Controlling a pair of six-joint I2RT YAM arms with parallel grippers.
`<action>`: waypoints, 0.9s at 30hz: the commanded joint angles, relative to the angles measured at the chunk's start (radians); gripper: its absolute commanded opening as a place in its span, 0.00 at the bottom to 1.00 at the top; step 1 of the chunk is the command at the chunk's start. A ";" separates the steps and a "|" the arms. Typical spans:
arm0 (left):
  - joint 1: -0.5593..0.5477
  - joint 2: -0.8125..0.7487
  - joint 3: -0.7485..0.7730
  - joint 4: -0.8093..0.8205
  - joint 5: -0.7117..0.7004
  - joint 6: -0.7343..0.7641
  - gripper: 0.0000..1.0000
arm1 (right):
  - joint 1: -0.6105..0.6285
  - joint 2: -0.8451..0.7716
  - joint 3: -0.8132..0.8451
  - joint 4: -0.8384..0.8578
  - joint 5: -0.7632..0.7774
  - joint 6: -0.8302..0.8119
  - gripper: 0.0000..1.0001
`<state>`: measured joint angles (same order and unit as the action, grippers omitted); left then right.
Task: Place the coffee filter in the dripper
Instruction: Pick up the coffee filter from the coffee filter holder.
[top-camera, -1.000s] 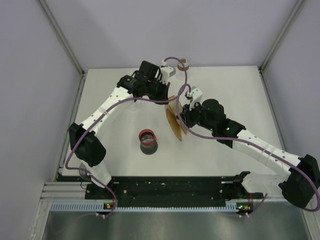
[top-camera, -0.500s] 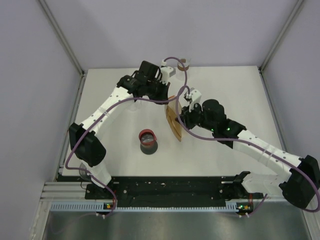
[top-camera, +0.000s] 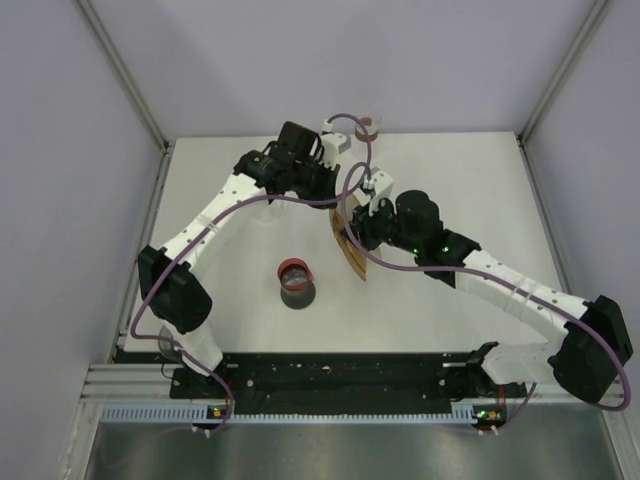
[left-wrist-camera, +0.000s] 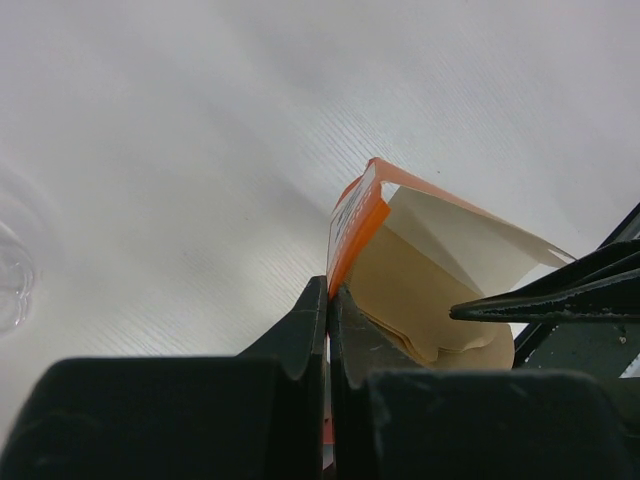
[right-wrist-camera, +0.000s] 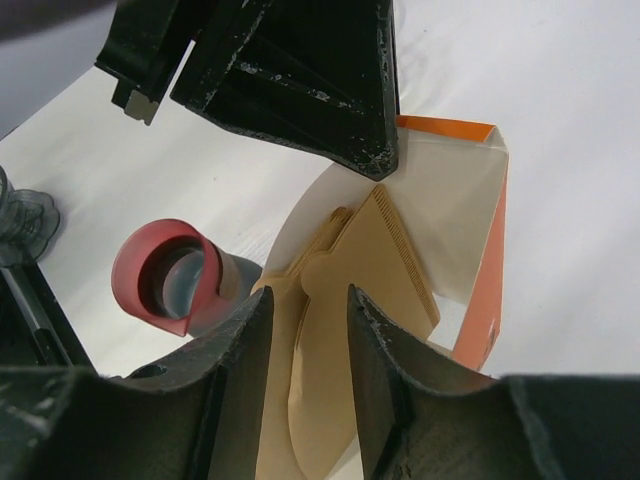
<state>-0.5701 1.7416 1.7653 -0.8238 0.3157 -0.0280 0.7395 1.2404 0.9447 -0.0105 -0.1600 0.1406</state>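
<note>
The tan paper coffee filter (right-wrist-camera: 385, 250), ribbed along its seam, sticks out of an orange-and-white carton (right-wrist-camera: 487, 240) at mid-desk. The right gripper (right-wrist-camera: 307, 296) has its black jaws spread either side of the stacked filters. The left gripper (left-wrist-camera: 328, 300) has its jaws pressed together on the carton's edge. Near-left stands the red-rimmed dripper (top-camera: 295, 272) on the white desk (top-camera: 450, 180), with a clear scalloped glass (right-wrist-camera: 20, 215) beside it.

Filter (right-wrist-camera: 345, 330): tan paper, fan-shaped, crimped seam along one edge; frontmost of a stack protruding from the open orange-and-white pack (right-wrist-camera: 487, 250).
Dripper (top-camera: 296, 283): red rim, dark body; upright on bench, near the filter, not touching it.
</note>
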 joint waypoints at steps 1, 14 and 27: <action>-0.005 -0.027 0.040 0.020 0.011 -0.003 0.00 | 0.008 0.016 0.054 0.050 0.000 0.002 0.36; -0.007 -0.031 0.042 0.020 0.011 -0.001 0.00 | 0.008 0.031 0.054 0.041 0.028 -0.006 0.32; -0.005 -0.039 0.037 0.020 0.013 0.000 0.00 | 0.008 0.044 0.032 0.066 0.095 -0.030 0.27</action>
<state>-0.5701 1.7416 1.7653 -0.8234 0.3153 -0.0280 0.7433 1.2678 0.9451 0.0128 -0.1173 0.1280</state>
